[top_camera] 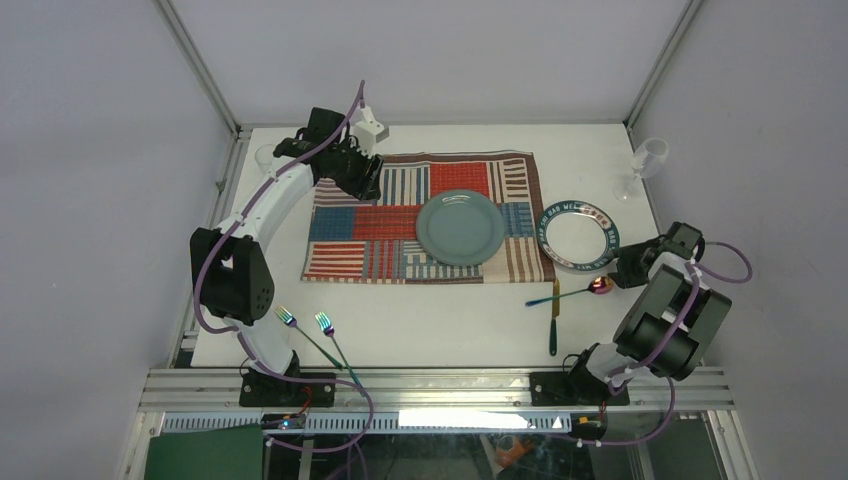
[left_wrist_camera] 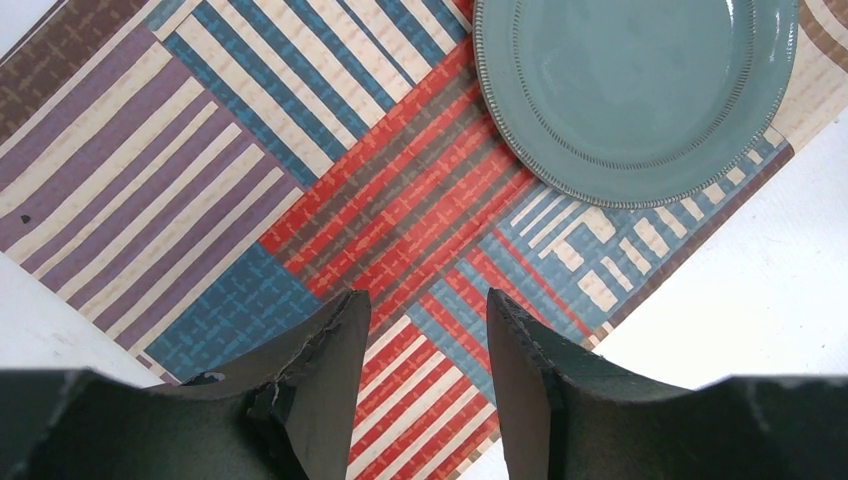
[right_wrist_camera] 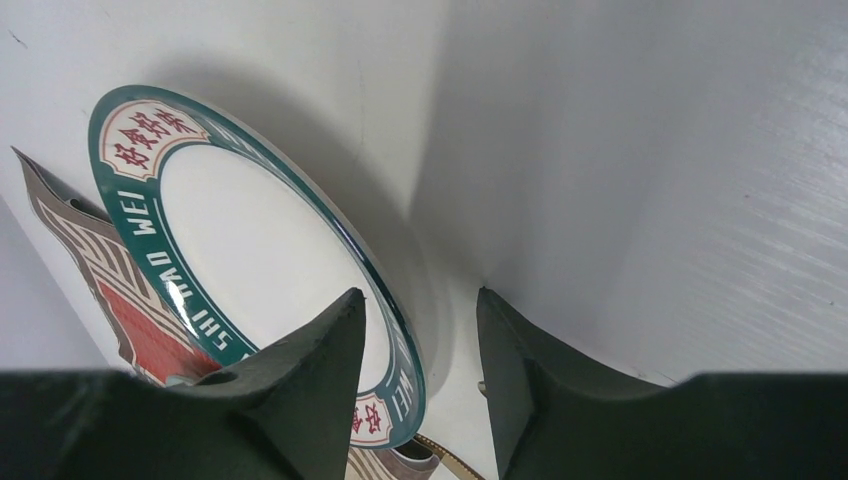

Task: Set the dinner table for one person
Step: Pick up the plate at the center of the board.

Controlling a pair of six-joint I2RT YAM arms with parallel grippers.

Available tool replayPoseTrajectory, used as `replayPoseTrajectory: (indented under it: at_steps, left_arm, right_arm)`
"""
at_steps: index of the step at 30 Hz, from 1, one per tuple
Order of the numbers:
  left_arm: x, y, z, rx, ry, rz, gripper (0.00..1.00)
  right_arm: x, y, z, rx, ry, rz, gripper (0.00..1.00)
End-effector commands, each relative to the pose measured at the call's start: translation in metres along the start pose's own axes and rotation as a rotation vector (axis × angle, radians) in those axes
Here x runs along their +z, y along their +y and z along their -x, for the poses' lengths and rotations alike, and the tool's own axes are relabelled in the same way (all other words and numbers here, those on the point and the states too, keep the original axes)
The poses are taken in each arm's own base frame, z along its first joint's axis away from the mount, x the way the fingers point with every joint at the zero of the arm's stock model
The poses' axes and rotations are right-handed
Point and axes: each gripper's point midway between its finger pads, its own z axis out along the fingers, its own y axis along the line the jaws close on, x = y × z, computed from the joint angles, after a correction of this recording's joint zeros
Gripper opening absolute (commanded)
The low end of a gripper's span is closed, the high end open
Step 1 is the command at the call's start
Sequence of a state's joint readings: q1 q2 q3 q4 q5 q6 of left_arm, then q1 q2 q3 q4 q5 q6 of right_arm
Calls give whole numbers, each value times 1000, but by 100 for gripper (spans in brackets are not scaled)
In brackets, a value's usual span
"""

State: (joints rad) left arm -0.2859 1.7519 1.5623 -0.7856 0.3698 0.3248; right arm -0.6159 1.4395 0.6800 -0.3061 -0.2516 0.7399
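Observation:
The dinner table (top_camera: 450,325) is a white top with a striped patchwork placemat (top_camera: 360,235) in its middle. A grey-blue plate (top_camera: 460,227) sits on the mat. My left gripper (top_camera: 365,182) hovers over the mat's far left corner. In the left wrist view it (left_wrist_camera: 428,305) is open and empty, with the mat (left_wrist_camera: 200,200) below and the plate (left_wrist_camera: 630,90) ahead. My right gripper (top_camera: 624,268) is at the near right side of a green-rimmed white plate (top_camera: 578,233). It (right_wrist_camera: 420,300) is open, and the plate's rim (right_wrist_camera: 405,350) runs beside its left finger.
Two forks (top_camera: 310,335) lie at the near left. A knife (top_camera: 553,325) and a spoon (top_camera: 578,291) lie at the near right. A stemmed glass (top_camera: 645,163) stands at the far right corner and a small glass (top_camera: 263,158) at the far left. Walls close both sides.

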Motion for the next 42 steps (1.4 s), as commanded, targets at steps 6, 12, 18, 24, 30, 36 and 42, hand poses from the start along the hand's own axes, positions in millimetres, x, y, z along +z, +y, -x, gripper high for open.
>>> replayPoseTrajectory:
  at_steps: [6, 12, 18, 24, 30, 36, 42]
  left_arm:
    - [-8, 1, 16, 32, -75, -11, 48]
    - [-7, 3, 13, 32, -73, -17, 48]
    - [-4, 6, 13, 32, -73, -19, 48]
    - [2, 9, 12, 27, -66, -26, 47]
    - [4, 10, 14, 26, -68, -31, 47]
    - [2, 9, 15, 20, -71, -30, 47]
    - [-3, 9, 18, 12, -78, -21, 48]
  right_arm:
    - [-5, 25, 19, -23, -54, 96, 47]
    - [4, 31, 27, -1, -49, 98, 46]
    - [16, 37, 31, 11, -36, 108, 41]
    - [23, 42, 32, 11, -20, 134, 34]
    - [30, 39, 27, 12, -6, 128, 19]
    - [29, 41, 22, -10, 5, 162, 0]
    - [14, 53, 11, -111, -10, 223, 0]
